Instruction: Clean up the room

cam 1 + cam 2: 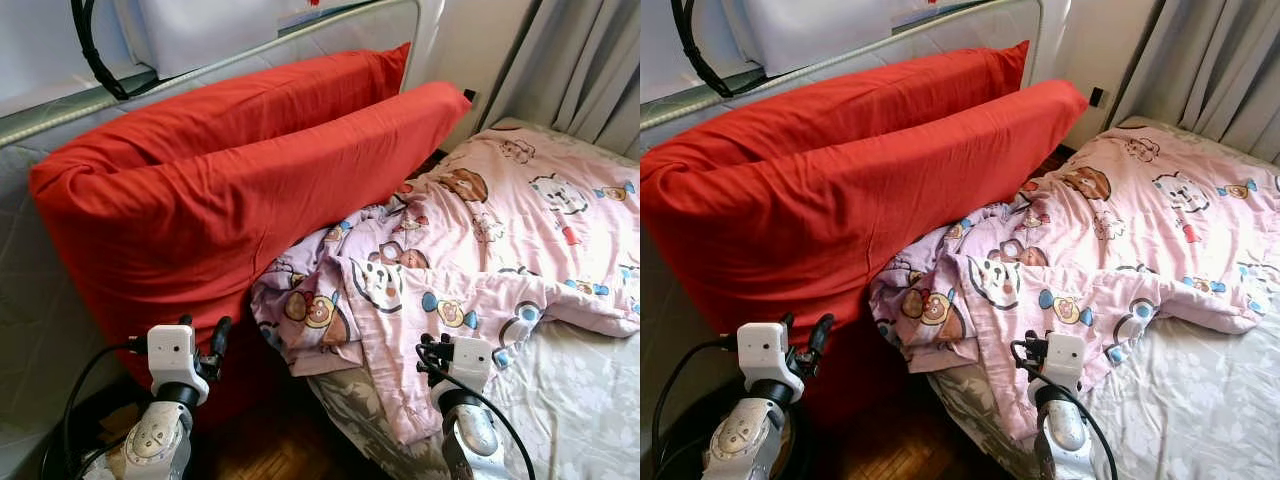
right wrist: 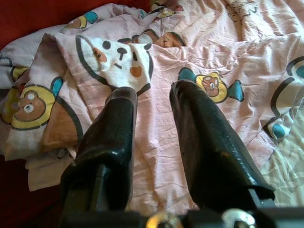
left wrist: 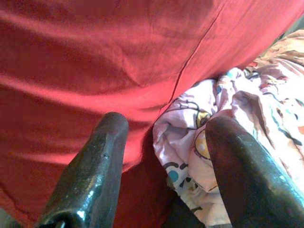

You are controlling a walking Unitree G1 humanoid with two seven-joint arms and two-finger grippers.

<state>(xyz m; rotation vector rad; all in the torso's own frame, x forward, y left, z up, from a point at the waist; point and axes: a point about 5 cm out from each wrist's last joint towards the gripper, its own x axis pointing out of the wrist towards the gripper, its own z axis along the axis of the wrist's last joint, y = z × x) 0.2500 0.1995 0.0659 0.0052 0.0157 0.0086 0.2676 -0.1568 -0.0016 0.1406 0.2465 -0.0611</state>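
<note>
A rumpled pink cotton blanket printed with cartoon bears and pandas (image 1: 480, 260) lies across the bed, its long axis running from the near left corner away toward the far right. Its near end is bunched into a thick fold (image 1: 310, 315) that hangs over the mattress corner, just beside the red cushion. The bare grey quilted mattress sheet (image 1: 580, 400) shows along the near right, below the blanket's ragged lower edge.

The right gripper (image 2: 152, 102) hovers low over that lower edge, fingers pointing forward along the blanket and parted by a narrow gap, holding nothing; a panda-face patch (image 2: 118, 59) sits just past its fingertips. From the head view the right arm rises from the bottom, its white wrist block (image 1: 468, 362) over the blanket's hem.

The left gripper (image 3: 164, 137) is spread wider, also empty, aimed at the seam where the blanket's bunched fold meets the red cushion. Its arm stands at the bottom left, in front of the red cover.

One long red fabric-covered cushion lies folded over on itself, running from near left to far right, resting against a quilted grey headboard panel with a metal rail (image 1: 200, 70). Dark wooden parquet floor (image 1: 270, 450) shows in the narrow gap between cushion and mattress. Grey curtains (image 1: 590, 70) hang at the far right.
</note>
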